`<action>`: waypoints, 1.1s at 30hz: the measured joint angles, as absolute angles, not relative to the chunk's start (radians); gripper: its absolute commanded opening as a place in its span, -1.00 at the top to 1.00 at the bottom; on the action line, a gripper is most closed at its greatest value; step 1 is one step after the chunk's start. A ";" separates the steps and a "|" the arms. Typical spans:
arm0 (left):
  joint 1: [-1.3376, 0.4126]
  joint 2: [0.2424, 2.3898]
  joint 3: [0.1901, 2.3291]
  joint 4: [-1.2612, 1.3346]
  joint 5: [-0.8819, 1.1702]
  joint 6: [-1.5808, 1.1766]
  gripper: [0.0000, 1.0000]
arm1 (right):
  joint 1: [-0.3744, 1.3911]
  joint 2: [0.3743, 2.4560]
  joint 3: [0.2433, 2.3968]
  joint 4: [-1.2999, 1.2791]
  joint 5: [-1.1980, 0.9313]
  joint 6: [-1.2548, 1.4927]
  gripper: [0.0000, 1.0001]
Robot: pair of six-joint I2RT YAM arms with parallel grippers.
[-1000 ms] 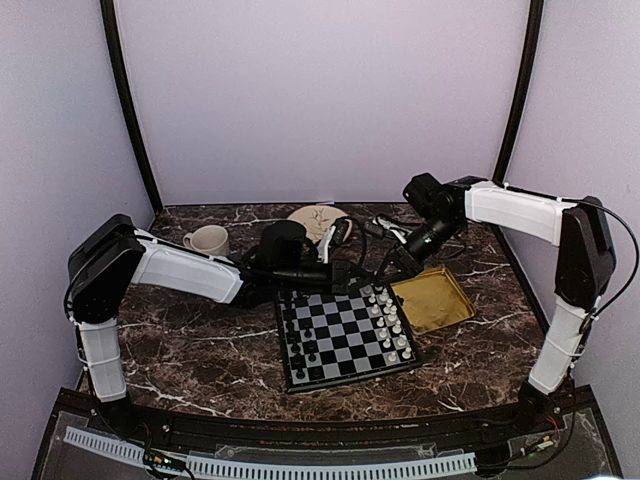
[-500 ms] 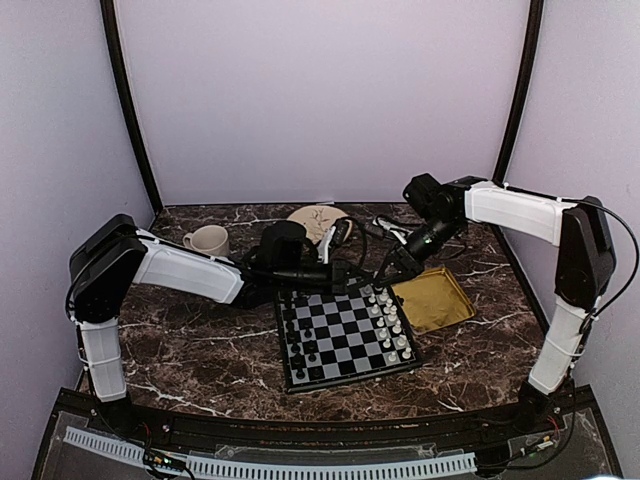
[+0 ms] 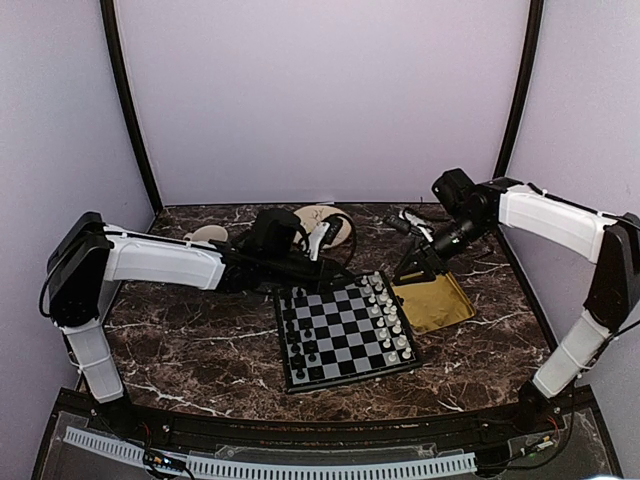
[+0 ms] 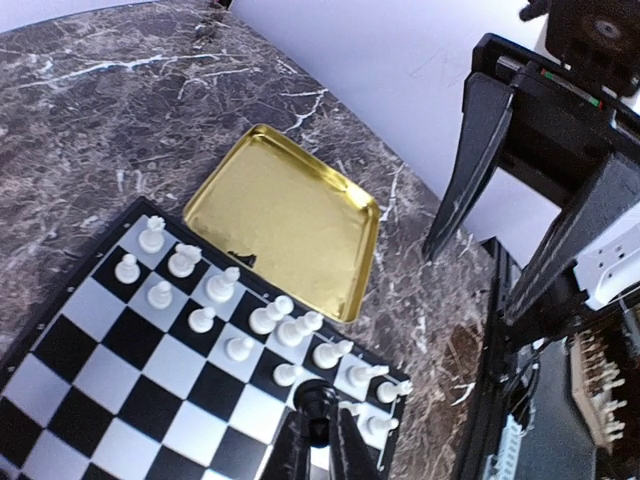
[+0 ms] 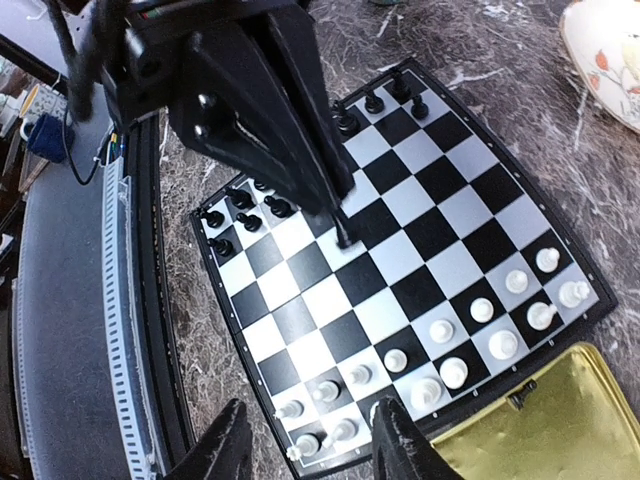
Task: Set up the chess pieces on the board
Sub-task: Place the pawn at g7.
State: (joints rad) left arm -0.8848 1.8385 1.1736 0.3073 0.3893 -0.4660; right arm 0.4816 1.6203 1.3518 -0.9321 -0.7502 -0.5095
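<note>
The board [image 3: 345, 335] lies mid-table, with black chess pieces [image 3: 296, 345] along its left side and white ones [image 3: 390, 320] along its right. My left gripper [image 3: 326, 258] hangs over the board's far edge. It is shut on one black chess piece [image 4: 318, 410], which is held above the squares and shows in the right wrist view as the black piece [image 5: 345, 237]. My right gripper [image 3: 412, 265] hovers by the board's far right corner. It is open [image 5: 310, 445] with nothing between its fingers.
A square yellow tray [image 3: 432, 300] lies against the board's right side. A cream cup [image 3: 205, 235] and a patterned plate [image 3: 320, 220] sit at the back, partly behind the left arm. Purple walls close in the table on three sides.
My left gripper has closed on a black piece and drawn back to the left with it. My right gripper has opened and moved right, away from the board's corner.
</note>
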 measured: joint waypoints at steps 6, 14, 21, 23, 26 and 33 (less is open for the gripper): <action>-0.879 1.752 1.240 0.018 0.258 -0.258 0.85 | 0.400 1.526 1.209 -0.848 -0.716 -0.518 0.15; -0.879 1.752 1.365 -0.333 0.071 -0.065 0.85 | 0.399 1.517 1.074 -0.761 -0.661 -0.518 0.15; -0.867 1.887 1.492 -0.498 -0.013 -0.002 0.84 | 0.399 1.516 1.074 -0.724 -0.654 -0.519 0.15; -0.861 1.926 1.505 -0.533 -0.023 0.004 0.84 | 0.399 1.516 1.072 -0.722 -0.654 -0.519 0.15; -0.851 1.969 1.512 -0.566 -0.024 0.008 0.84 | 0.399 1.513 1.065 -0.711 -0.653 -0.519 0.15; -0.826 2.003 1.540 -0.619 -0.019 0.008 0.82 | 0.399 1.496 1.046 -0.702 -0.650 -0.520 0.15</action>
State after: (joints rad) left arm -0.8261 2.0029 1.5398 -0.6186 -0.0193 0.0078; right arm 0.3992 1.4960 1.0462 -0.7017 -0.6498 -0.5198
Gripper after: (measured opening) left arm 0.086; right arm 0.424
